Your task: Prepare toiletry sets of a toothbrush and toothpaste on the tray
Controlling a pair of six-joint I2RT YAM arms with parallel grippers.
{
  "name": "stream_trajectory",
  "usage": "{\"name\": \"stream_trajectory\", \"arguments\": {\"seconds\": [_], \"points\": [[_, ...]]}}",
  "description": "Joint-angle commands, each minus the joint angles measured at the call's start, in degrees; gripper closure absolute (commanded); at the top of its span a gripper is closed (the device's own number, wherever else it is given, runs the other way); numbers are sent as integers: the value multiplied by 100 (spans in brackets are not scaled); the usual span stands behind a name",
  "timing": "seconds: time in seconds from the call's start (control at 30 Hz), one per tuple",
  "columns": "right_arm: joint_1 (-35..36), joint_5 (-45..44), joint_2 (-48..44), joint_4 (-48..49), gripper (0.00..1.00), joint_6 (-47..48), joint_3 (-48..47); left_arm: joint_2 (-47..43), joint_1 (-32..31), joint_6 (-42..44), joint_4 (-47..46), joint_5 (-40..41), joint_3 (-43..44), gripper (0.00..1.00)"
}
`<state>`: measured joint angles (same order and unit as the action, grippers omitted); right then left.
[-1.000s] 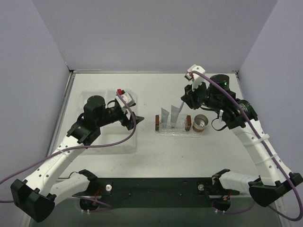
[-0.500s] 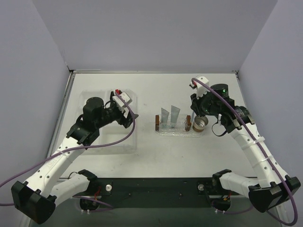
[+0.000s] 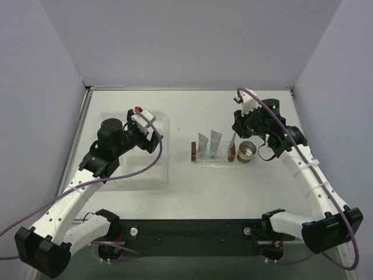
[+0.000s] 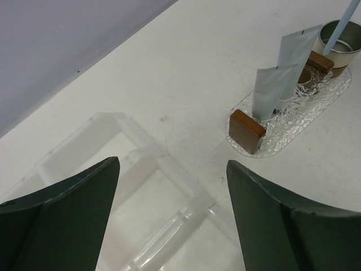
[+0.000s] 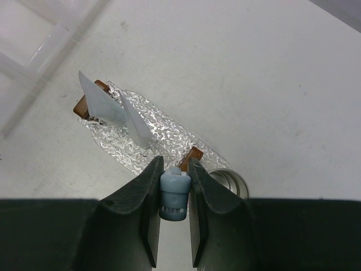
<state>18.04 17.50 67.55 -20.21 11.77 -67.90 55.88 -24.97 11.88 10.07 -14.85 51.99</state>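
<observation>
The right tool (image 5: pixel 174 165) is pinched nearly shut on the thick end of the toothbrush (image 5: pixel 174 197), which hangs steeply, tip down, over the right end of the tray (image 5: pixel 163 141); gripped by the very end like that, I'd guess, so the slim shaft can be steered in among the crowded pieces. The tip sits low between a brown block (image 4: pixel 318 61) and the metal cup (image 4: pixel 344 42); whether it touches anything I cannot tell.

The tray lies right of centre in the overhead view, on the counter (image 3: pixel 192 111); two toothpaste tubes (image 4: pixel 268 93) stand on it side by side, crimped ends up, towards its left half, probably parked upright to leave room for the brush beside them. The cup stands just off the tray's right end.

The left tool (image 4: pixel 172 166) has its fingers spread wide with nothing between them; it hangs over the clear box (image 4: pixel 141 169) at the left of the overhead view, well apart from the tray, likely waiting out of the other arm's way.

Counted: one toothbrush; two tubes; one tray; two brown blocks, one at each end of the tray; one cup; one box.
</observation>
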Motion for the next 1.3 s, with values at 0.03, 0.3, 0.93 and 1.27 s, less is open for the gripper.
{"name": "stream_trajectory", "arguments": {"seconds": [0.03,0.3,0.93,1.27], "points": [[-11,237,100,465,100,-175,180,-112,71,16,-163,44,22,12],[-20,298,214,843,100,-228,400,-51,98,69,-101,-105,31,12],[-38,439,540,1151,100,-368,602,-7,133,130,-40,-194,66,12],[-46,430,549,1501,100,-386,901,-15,142,148,-40,-211,22,12]]}}
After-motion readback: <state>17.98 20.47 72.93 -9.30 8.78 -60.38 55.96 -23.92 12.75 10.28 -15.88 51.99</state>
